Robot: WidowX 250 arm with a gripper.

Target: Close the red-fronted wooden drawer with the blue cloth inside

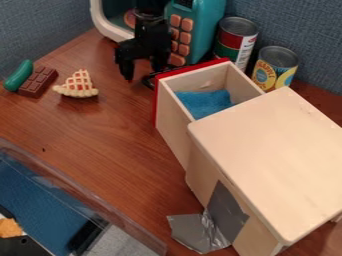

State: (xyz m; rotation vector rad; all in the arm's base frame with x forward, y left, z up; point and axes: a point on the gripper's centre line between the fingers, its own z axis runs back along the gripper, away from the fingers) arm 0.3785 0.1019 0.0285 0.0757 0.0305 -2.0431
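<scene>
The gripper (pixel 143 70) hangs at the upper left of centre, open, its two fingers apart and pointing down, with nothing seen between them. It is just beyond the red front (pixel 157 102) of a pulled-out wooden drawer (pixel 175 142), close to the drawer's black handle (pixel 148 81); whether they touch I cannot tell. A blue cloth (pixel 204 102) lies inside the drawer. The drawer stands out of a pale wooden cabinet (pixel 274 160). Left of the gripper, on the brown table (pixel 100 135), are a lattice-topped pie slice (pixel 77 85), a chocolate bar (pixel 38 82) and a green toy vegetable (pixel 19 75).
A teal toy microwave (pixel 204 30) with orange buttons stands behind the gripper. A red-and-green can (pixel 235 42) and a yellow-labelled can (pixel 274 67) stand behind the drawer. Silver tape (pixel 200 232) sticks out beside the cabinet. A clear plastic edge (pixel 80 197) crosses the lower left.
</scene>
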